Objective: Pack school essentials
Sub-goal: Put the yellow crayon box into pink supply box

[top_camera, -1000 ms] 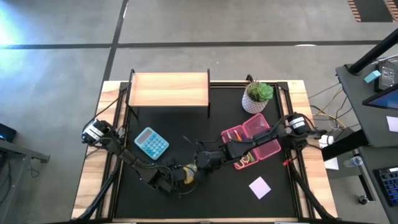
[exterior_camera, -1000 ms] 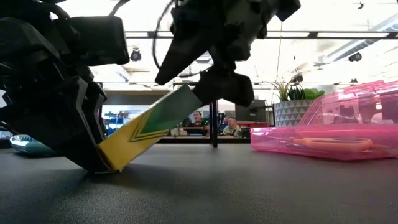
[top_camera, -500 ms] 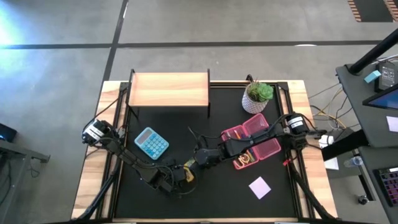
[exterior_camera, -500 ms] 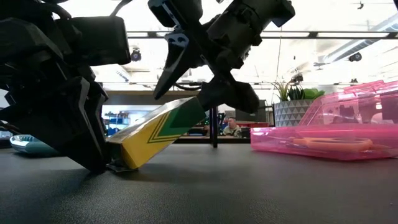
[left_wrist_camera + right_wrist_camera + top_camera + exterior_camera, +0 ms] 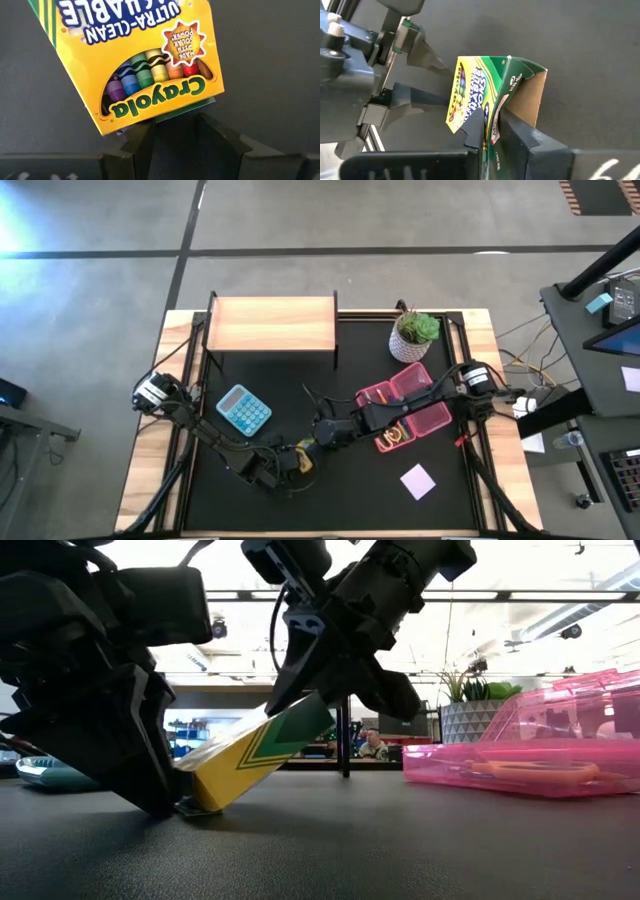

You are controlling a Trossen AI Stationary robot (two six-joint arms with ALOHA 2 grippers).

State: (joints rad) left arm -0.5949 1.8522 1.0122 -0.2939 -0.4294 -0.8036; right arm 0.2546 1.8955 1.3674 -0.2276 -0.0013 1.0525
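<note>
Only the right tool on the yellow crayon box [image 5: 262, 752], near the worktop's [image 5: 350, 490] front edge. You have the box tilted: low end down at the worktop just past the left tool's fingertips, high end up in the right tool [image 5: 491, 123]. Long axis runs tool to tool, rising from left toward right.

Left tool: open and empty, fingertips just short of the box's window end. Left arm folded low, wrist nearly on the worktop.

Right tool: clamped on the opened flap end, one finger each side of the panel. Right arm reaches out flat from the pink case [image 5: 405, 408], which lies behind its wrist, lid open, the yellow-handled scissors [image 5: 396, 438] inside.

Key relation: the case sits back along the right arm, well away from the left tool. The right arm is the nearer carrier, and the left grip is already open. The lilac note pad [image 5: 418, 480] lies apart, beside the right arm.
</note>
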